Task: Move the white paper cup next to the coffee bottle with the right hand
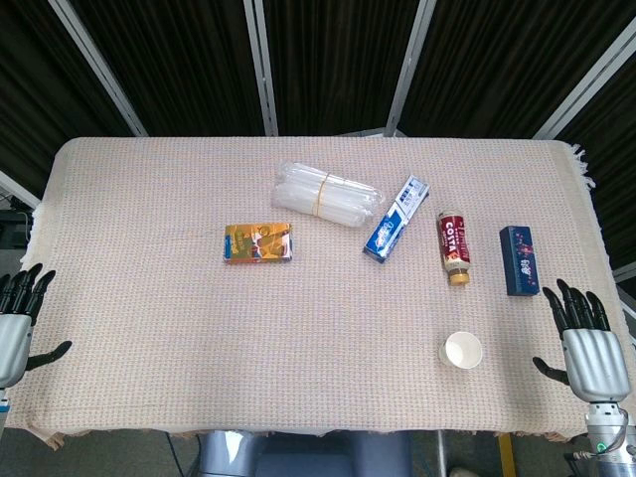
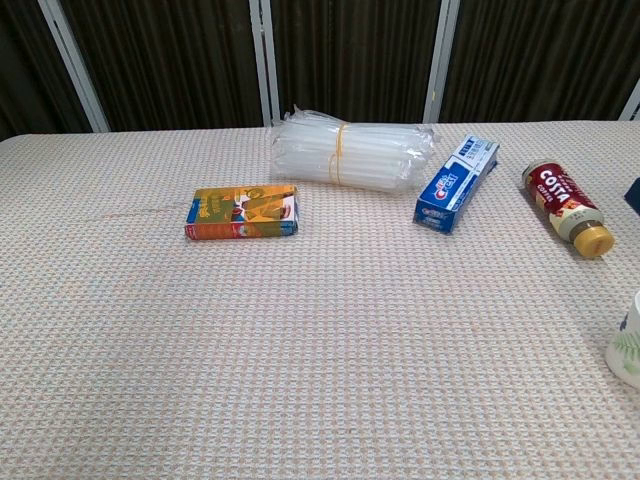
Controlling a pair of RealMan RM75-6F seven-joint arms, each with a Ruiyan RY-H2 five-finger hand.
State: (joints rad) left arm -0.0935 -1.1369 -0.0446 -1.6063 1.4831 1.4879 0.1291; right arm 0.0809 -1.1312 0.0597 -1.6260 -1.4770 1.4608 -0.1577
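The white paper cup (image 1: 462, 350) stands upright near the table's front right; the chest view catches only part of the cup (image 2: 627, 345) at its right edge. The coffee bottle (image 1: 454, 247), brown with a tan cap, lies on its side behind the cup, cap toward the front, also seen as the bottle (image 2: 566, 207) in the chest view. My right hand (image 1: 588, 343) hovers at the table's right front corner, fingers spread, holding nothing, to the right of the cup. My left hand (image 1: 18, 316) is at the left edge, fingers apart and empty.
A dark blue box (image 1: 518, 259) lies right of the bottle. A blue toothpaste box (image 1: 396, 218), a bundle of clear plastic straws (image 1: 326, 194) and an orange carton (image 1: 258, 243) lie across the middle. A woven cloth (image 1: 149, 338) covers the table.
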